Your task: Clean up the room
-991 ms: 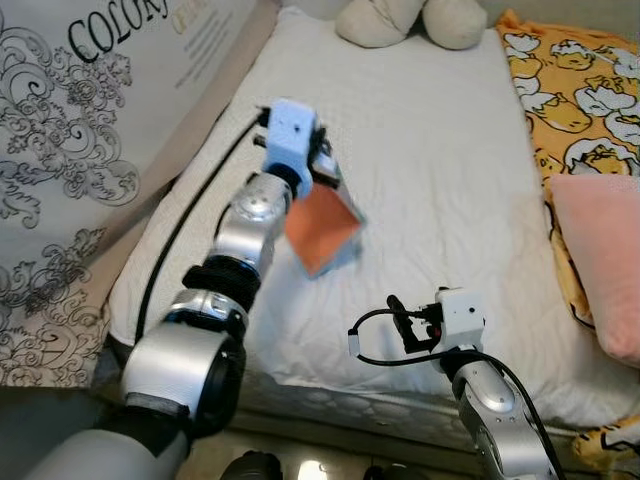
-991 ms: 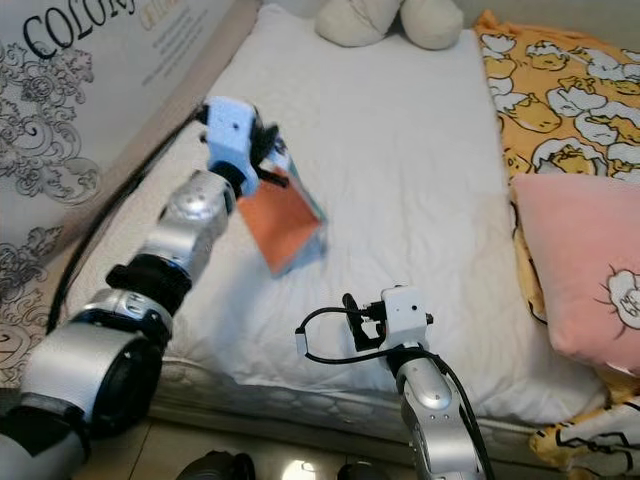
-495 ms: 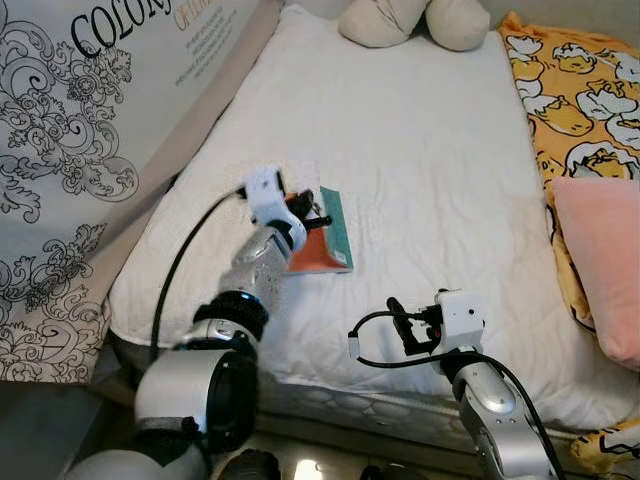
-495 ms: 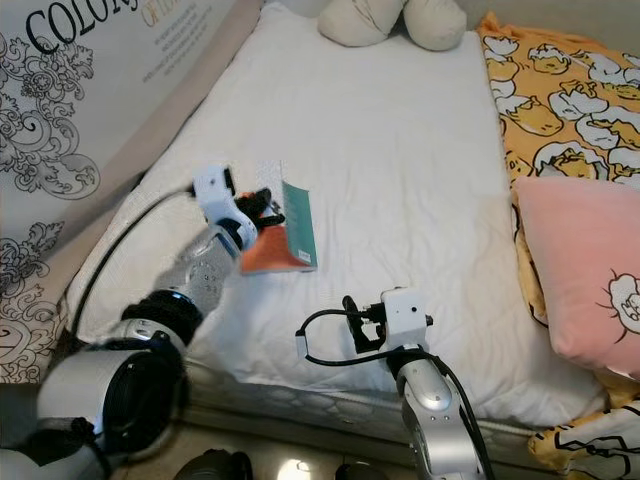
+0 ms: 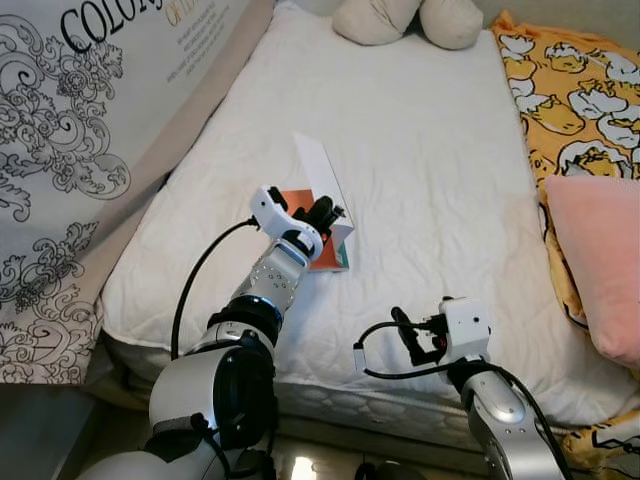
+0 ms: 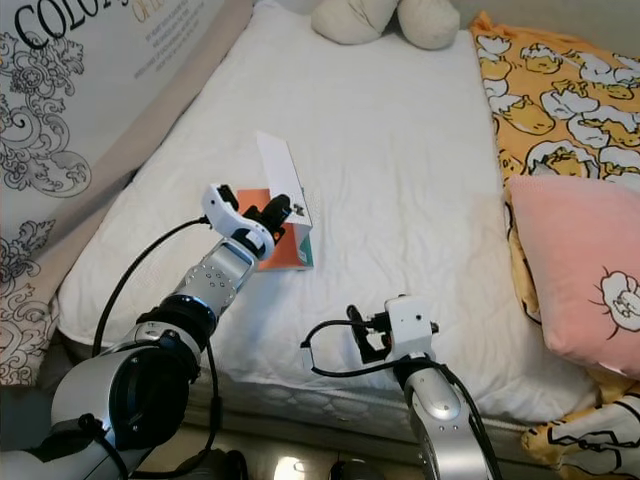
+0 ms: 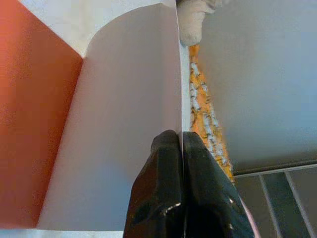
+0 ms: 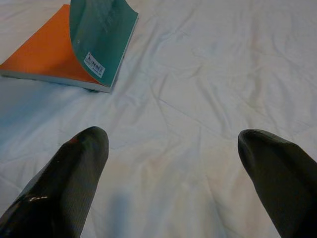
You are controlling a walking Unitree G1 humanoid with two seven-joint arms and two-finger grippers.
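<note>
An orange and teal book lies on the white bed, near its left side. One white leaf of it stands up, and my left gripper is shut on that leaf's edge. In the left wrist view the two black fingers press together on the thin sheet. My right gripper hovers open over the mattress near the front edge, to the right of the book. Its fingers stand wide apart with nothing between them.
A cream plush toy sits at the head of the bed. A yellow duck-print blanket and a pink pillow lie along the right side. A large patterned cover leans at the left.
My left arm has come down with the book, which was in the air and now rests on the bed with one leaf held up. The right arm has stayed put.
</note>
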